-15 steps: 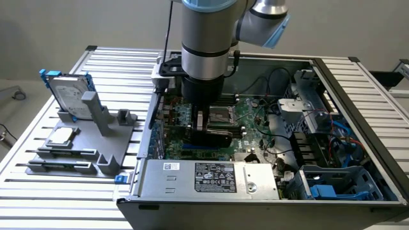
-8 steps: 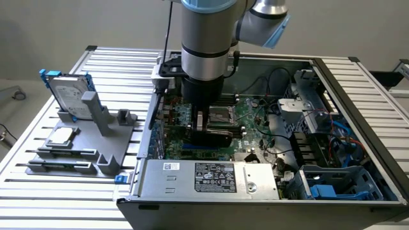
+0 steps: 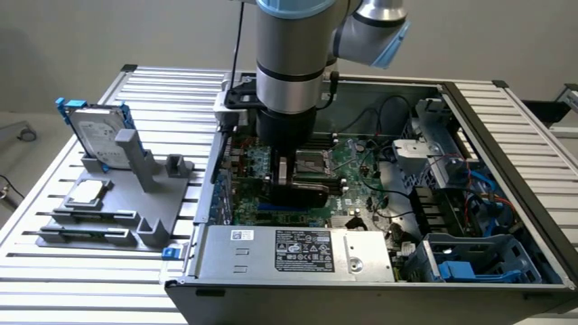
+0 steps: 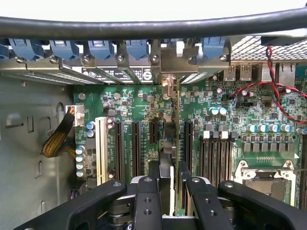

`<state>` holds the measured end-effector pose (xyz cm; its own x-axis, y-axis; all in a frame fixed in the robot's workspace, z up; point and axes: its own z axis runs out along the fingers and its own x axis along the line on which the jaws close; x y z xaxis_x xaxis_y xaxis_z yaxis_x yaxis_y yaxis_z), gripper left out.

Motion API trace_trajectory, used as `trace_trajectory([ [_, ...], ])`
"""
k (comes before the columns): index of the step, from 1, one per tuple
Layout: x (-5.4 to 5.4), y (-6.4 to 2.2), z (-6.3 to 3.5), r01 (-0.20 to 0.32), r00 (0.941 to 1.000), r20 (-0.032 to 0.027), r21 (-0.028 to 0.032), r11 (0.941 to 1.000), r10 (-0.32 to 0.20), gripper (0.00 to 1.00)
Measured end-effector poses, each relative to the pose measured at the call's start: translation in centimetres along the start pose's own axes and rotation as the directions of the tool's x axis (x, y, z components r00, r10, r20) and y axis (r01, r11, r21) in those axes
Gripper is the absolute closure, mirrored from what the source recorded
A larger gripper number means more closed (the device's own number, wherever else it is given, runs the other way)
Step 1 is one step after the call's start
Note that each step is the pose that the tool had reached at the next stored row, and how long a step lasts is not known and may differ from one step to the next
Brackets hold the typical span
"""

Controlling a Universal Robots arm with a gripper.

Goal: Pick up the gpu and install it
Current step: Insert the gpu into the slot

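Observation:
My gripper reaches down into the open computer case, over the green motherboard. It is shut on the gpu, which the wrist view shows edge-on as a thin green card standing upright between the black fingers. The card's silver end bracket sits against the row of rear slot openings with blue clips. The card's lower edge lines up over a black expansion slot among several parallel ones; whether it is seated I cannot tell. In the exterior view the gpu is a dark block under the wrist.
A grey fixture on the exterior view's left holds a silver hard drive with blue rails and a small square chip. The power supply lies in front. The CPU socket, red wires and a white slot flank the card.

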<state>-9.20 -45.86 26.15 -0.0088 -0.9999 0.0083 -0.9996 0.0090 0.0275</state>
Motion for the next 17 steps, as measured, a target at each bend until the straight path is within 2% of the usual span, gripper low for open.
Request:
trace_trajectory([
  [4,0.00,0.01,-0.38,0.005,1.0000,-0.0001,0.0000,1.0000,-0.005,0.74],
  [8,0.00,0.00,-0.35,0.013,0.9999,-0.0003,0.0017,0.9999,-0.013,0.74],
  [13,0.02,0.03,-0.12,0.027,0.9996,-0.0004,0.0126,0.9996,-0.027,0.74],
  [17,0.07,0.15,0.05,0.027,0.9996,0.0005,0.0139,0.9995,-0.027,0.74],
])
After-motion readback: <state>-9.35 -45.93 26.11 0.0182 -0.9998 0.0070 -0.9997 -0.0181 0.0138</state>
